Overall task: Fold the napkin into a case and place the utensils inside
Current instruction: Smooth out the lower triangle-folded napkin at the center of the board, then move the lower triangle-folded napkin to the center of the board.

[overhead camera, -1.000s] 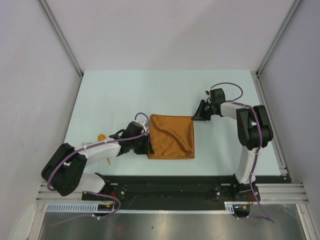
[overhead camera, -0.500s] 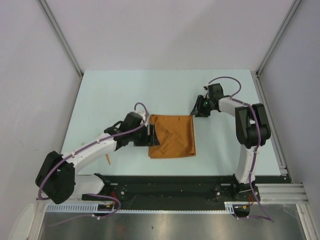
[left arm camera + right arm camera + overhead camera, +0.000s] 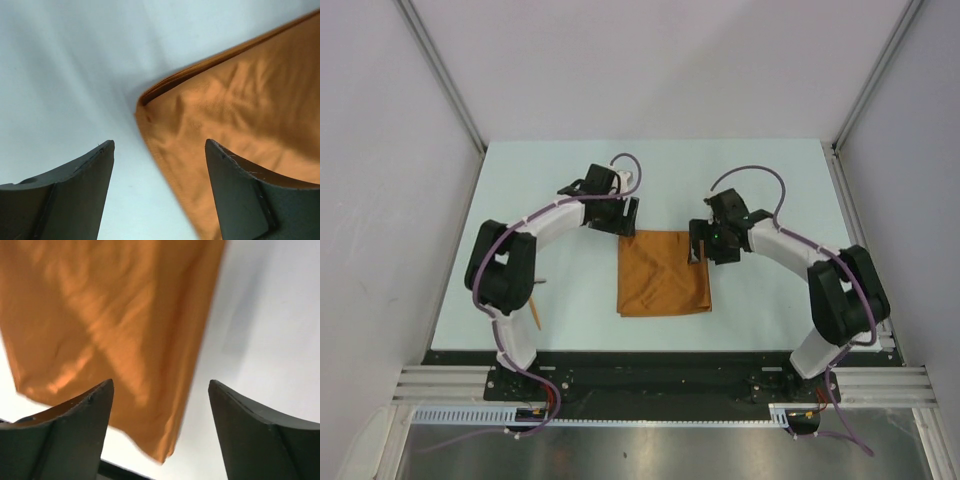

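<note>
While left gripper (image 3: 159, 144) gapes, napkin (image 3: 240, 125) corner beneath

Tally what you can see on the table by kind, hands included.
napkin: 1
utensils: 2, an orange spoon and one other, both partly hidden
robot hands: 2, left hand and right hand, both open
Total: 5

Pale mint table (image 3: 560, 175) at centre frame, boxed in by plain grey-white walls (image 3: 650, 60) at left, back and right, with slanted metal posts (image 3: 438, 70) in both upper corners. Along the bottom edge, aluminium rails (image 3: 880, 380) and a brushed steel sheet (image 3: 660, 450). Soft, even light, faint shadows only.
</note>
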You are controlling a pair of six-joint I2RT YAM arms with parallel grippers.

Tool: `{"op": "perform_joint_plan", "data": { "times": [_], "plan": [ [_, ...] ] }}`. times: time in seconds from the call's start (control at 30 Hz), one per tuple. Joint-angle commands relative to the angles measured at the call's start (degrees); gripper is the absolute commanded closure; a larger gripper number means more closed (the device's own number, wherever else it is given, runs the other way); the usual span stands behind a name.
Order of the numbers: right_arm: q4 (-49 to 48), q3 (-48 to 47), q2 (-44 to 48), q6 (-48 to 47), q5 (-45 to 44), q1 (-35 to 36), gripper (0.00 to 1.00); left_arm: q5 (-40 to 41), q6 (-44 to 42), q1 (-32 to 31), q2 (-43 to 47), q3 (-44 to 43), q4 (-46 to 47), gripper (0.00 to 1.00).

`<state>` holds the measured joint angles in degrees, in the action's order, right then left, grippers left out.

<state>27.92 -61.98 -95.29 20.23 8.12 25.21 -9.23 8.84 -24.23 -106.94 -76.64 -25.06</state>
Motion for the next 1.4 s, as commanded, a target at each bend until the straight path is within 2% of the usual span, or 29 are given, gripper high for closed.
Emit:
{"op": "perform_joint_plan", "data": {
  "times": [0.0,0.1,0.2,0.27,0.3,0.43,0.47,0.6,0.9,1.07,1.23,1.37],
  "plan": [
    [0.7,0.5,7.4,-0.8,-6.4,7.7,0.16,-2.7,-15.2,1.7,-0.5,-5.6,-1.9,0.21],
    [-2.1,1.2,8.2,0.9,-2.1,10.9,0.13,-9.9,-16.3,3.7,-2.9,-6.9,-0.3,0.21],
    [-4.9,4.5,7.9,4.7,2.9,11.7,0.19,-13.2,-17.4,3.9,-5.2,-8.0,-0.2,0.22],
    [-7.2,8.8,8.4,7.5,6.5,11.6,0.3,-14.6,-17.1,3.8,-6.9,-7.5,0.8,0.23],
    [-9.0,9.9,8.4,8.2,7.6,11.7,0.43,-15.1,-15.7,3.9,-7.3,-7.2,1.1,0.24],
    [-9.5,14.9,10.0,10.0,9.5,13.2,0.67,-14.1,-10.7,4.0,-7.6,-4.9,5.4,0.25],
    [-9.6,17.3,12.2,10.3,8.9,13.4,0.69,-13.1,-9.5,4.0,-7.2,-4.4,6.4,0.25],
    [-10.3,22.7,15.4,11.8,7.2,12.5,0.71,-10.2,-0.3,4.3,-3.5,-1.3,10.9,0.23],
    [-15.6,26.2,11.8,9.4,6.2,3.5,0.72,-4.1,12.9,4.6,4.2,2.8,7.8,0.22],
    [-14.7,23.6,7.6,6.9,4.5,-1.1,0.73,-9.5,10.0,4.6,7.0,4.0,6.6,0.23],
    [-8.4,19.2,7.5,3.9,-3.1,-3.5,0.73,-12.3,3.0,4.6,1.0,-3.4,-2.3,0.23],
    [-4.2,16.5,9.5,3.2,-7.1,-2.5,0.67,-8.9,-1.9,4.6,-4.2,-10.1,-7.3,0.23]
  ]
}}
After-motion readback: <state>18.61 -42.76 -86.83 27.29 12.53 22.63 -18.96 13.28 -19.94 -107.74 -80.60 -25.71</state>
